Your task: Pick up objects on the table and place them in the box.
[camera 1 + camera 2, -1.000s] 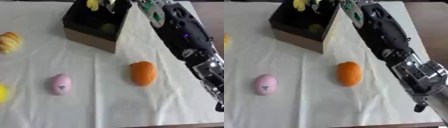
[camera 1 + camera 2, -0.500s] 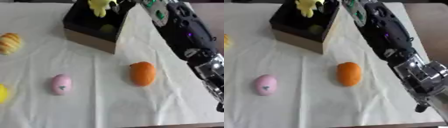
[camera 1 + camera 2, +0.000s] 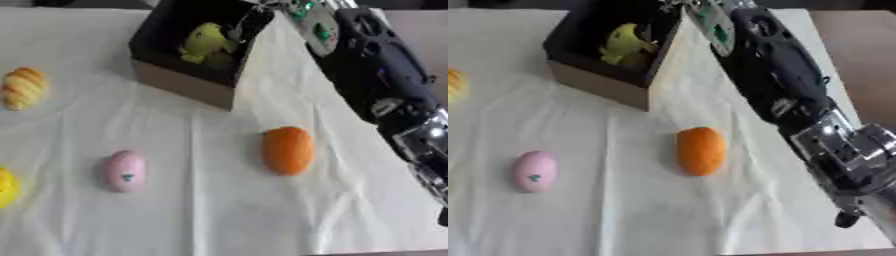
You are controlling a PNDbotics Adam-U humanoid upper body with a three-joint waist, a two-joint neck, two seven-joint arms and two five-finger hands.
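The right robot hand [image 3: 302, 12] reaches in from 4 o'clock and sits at the far right corner of the box [image 3: 188, 82]; its back, wrist and some fingers inside the box show, but I cannot tell whether the fingers are curled or straight. Its black forearm [image 3: 381, 80] runs down the right side toward 4 o'clock. No left robot hand shows in either view.

Just beside the hand, at 12 o'clock, the box stands open, dark inside with tan cardboard walls. One yellow-green toy [image 3: 207, 40] lies within it, right at the fingertips, which seem to touch it.

Outside the box, on the white cloth [image 3: 219, 210] covering the bench, four things lie well apart. One orange oval fruit [image 3: 288, 150] rests near the centre, just left of the forearm. One pink egg-shaped toy [image 3: 126, 170] lies toward 8 o'clock. One striped yellow-orange bread-like piece [image 3: 23, 87] sits at the 9 o'clock edge, and one yellow thing [image 3: 5, 187], cut by the frame, lies below it.

Bare cloth spreads wide between box, fruit and pink toy, and along the near edge at 6 o'clock.
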